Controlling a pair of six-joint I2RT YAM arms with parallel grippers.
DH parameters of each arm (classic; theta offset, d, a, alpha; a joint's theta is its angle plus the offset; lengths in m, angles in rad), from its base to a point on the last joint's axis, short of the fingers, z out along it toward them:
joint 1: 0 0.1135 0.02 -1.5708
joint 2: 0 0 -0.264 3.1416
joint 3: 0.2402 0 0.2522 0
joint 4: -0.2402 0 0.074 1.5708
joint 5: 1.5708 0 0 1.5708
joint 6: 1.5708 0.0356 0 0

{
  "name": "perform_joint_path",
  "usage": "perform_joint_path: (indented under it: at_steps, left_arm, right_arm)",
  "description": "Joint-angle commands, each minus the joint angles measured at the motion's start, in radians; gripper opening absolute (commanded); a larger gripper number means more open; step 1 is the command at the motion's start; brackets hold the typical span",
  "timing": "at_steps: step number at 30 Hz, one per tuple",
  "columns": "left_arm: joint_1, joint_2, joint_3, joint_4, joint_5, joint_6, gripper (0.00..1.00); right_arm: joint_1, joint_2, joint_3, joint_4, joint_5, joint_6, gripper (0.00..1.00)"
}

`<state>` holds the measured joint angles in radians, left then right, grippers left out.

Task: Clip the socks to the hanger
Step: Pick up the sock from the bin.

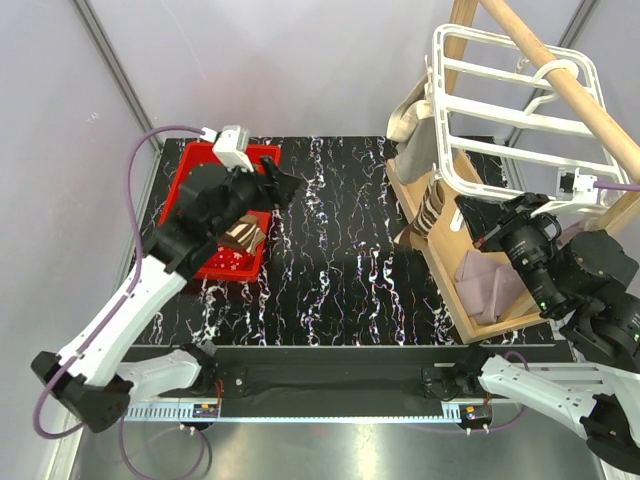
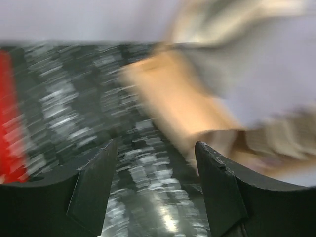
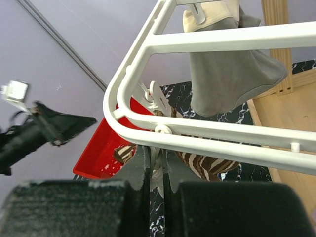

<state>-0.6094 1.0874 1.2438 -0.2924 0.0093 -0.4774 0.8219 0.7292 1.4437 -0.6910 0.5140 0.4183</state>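
The white grid hanger (image 1: 520,115) hangs from a wooden pole at the right; it also shows in the right wrist view (image 3: 138,74). A beige-grey sock (image 3: 227,74) and a brown-and-cream striped sock (image 3: 212,165) hang from it. My right gripper (image 3: 156,163) is shut on a white clip (image 3: 157,170) under the hanger's near rail; in the top view it (image 1: 465,212) sits beside the hung socks. A second striped sock (image 1: 243,238) and a red speckled sock (image 1: 232,262) lie in the red tub. A mauve sock (image 1: 490,285) lies on the wooden frame. My left gripper (image 2: 155,168) is open and empty above the tub's right edge (image 1: 288,186).
The red tub (image 1: 200,170) stands at the back left of the black marbled table (image 1: 340,250). The wooden pole (image 1: 560,75) and the slanted wooden frame (image 1: 450,270) fill the right side. The left wrist view is motion-blurred.
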Motion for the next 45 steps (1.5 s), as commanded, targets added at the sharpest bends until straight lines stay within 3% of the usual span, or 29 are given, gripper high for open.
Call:
perform_joint_path:
  at_steps: [1, 5, 10, 12, 17, 23, 29, 32, 34, 37, 38, 39, 40, 45]
  left_arm:
    - [0.149, 0.058, -0.069, -0.293, -0.158, 0.042, 0.69]
    - [0.264, 0.097, -0.142, -0.301, -0.192, -0.085, 0.68]
    - [0.408, 0.231, -0.175, -0.260, -0.114, -0.222, 0.66]
    - [0.419, 0.288, -0.153, -0.251, -0.080, -0.265, 0.66]
    - [0.427, 0.466, -0.031, -0.342, -0.147, -0.423, 0.64]
    - [0.431, 0.598, 0.052, -0.411, -0.189, -0.536, 0.62]
    - [0.448, 0.730, 0.140, -0.494, -0.161, -0.625, 0.64]
    - [0.453, 0.769, 0.132, -0.478, -0.138, -0.641, 0.61]
    - [0.461, 0.764, 0.108, -0.458, -0.121, -0.647, 0.51]
    - [0.473, 0.723, 0.022, -0.364, -0.080, -0.639, 0.26]
    - [0.474, 0.712, -0.009, -0.325, -0.065, -0.633, 0.12]
    - [0.477, 0.700, -0.021, -0.311, -0.060, -0.627, 0.05]
    - [0.477, 0.675, -0.026, -0.307, -0.061, -0.619, 0.00]
    - [0.477, 0.528, -0.107, -0.274, -0.109, -0.572, 0.00]
  right_arm:
    - [0.002, -0.007, 0.033, -0.011, 0.000, -0.012, 0.00]
    - [0.000, -0.007, 0.038, -0.033, -0.020, 0.000, 0.00]
    - [0.003, -0.024, 0.030, -0.050, -0.020, 0.011, 0.00]
    - [0.000, -0.027, 0.030, -0.053, -0.020, 0.013, 0.00]
    - [0.002, -0.030, 0.027, -0.062, -0.020, 0.023, 0.00]
    - [0.002, -0.039, 0.014, -0.062, -0.014, 0.030, 0.00]
    - [0.002, -0.033, 0.006, -0.059, -0.019, 0.031, 0.00]
    - [0.002, -0.033, 0.004, -0.059, -0.015, 0.034, 0.00]
    - [0.002, -0.031, 0.004, -0.059, -0.014, 0.036, 0.00]
    - [0.003, -0.030, 0.003, -0.059, -0.019, 0.039, 0.00]
    - [0.002, -0.030, 0.001, -0.059, -0.019, 0.040, 0.00]
    - [0.003, -0.031, 0.000, -0.058, -0.020, 0.040, 0.00]
    - [0.003, -0.031, -0.002, -0.056, -0.020, 0.042, 0.00]
    - [0.003, -0.024, -0.006, -0.051, -0.025, 0.048, 0.00]
